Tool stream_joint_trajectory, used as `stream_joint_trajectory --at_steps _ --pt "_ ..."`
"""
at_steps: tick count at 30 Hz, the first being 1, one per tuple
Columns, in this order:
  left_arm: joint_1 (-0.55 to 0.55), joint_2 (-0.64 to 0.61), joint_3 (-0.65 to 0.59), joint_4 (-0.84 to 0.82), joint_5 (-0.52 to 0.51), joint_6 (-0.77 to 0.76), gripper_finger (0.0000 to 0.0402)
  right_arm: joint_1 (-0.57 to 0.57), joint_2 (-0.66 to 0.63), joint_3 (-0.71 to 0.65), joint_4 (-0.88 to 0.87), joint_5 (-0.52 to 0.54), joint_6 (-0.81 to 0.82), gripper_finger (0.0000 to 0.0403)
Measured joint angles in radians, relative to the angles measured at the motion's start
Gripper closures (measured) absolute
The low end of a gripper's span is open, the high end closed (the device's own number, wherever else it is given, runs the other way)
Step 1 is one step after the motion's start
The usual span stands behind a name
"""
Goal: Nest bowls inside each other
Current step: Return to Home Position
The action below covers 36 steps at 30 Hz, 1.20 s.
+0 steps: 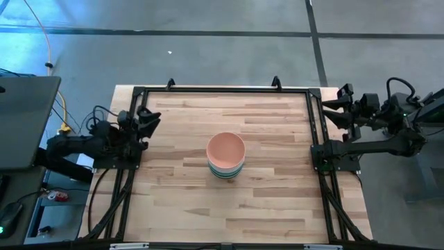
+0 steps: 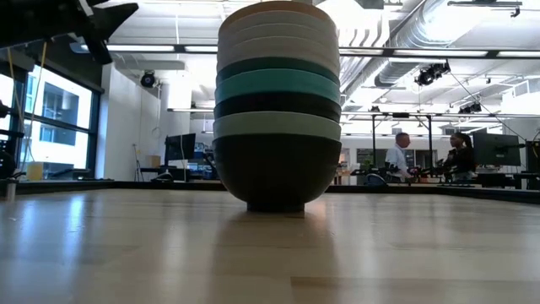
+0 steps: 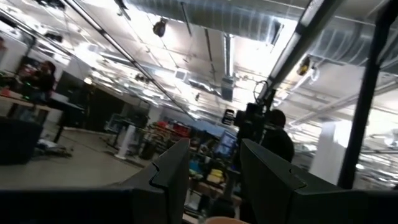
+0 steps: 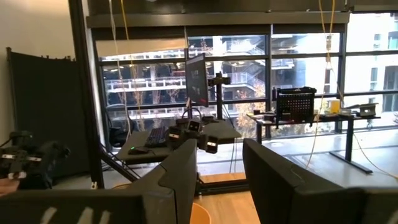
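- High view: the left claw [image 1: 147, 121] sits at the table's [image 1: 277, 201] left edge and the right claw [image 1: 331, 110] at its right edge. The stack of bowls [image 1: 226, 156] stands between them, well apart from either, with the salmon pink bowl [image 1: 226, 148] on top. Nesting looks complete. To finish the homing step well, I judge each arm should fold back on its own side and not sweep across the middle, so the tall stack is not nudged.
- Low view: the stack [image 2: 277, 110] stands upright and even on the black bowl [image 2: 277, 173] at its base, with neither claw near it. People [image 2: 396, 156] stand far behind in the room. No brand or label can be read on the bowls.
- Left wrist view: the left claw [image 3: 214, 168] is released, with a clear gap between its fingers [image 3: 171, 171], and it grasps nothing. No readable writing.
- Right wrist view: the right claw [image 4: 219, 168] is likewise spread and empty. A salmon rim [image 4: 199, 214] shows just past its fingers [image 4: 180, 171]. The monitor beyond shows no legible text.
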Motion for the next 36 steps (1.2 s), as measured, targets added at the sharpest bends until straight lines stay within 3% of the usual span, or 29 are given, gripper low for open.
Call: stream_joint_trajectory --at_steps 7,24,30,36 --pt "-0.082 0.120 0.000 0.081 -0.026 0.042 0.0271 0.000 0.000 0.000 0.000 0.001 0.004 0.0279" --pt "-0.131 0.120 0.000 -0.131 0.198 0.037 0.0271 0.000 0.000 0.000 0.011 -0.005 0.115 0.0279" --pt "-0.131 0.059 0.000 -0.167 0.329 0.050 0.0271 0.000 0.001 0.000 0.026 -0.005 0.163 0.0279" --pt "-0.132 -0.101 0.001 -0.366 0.328 0.045 0.0271 0.000 0.027 0.000 0.059 -0.005 0.181 0.0279"
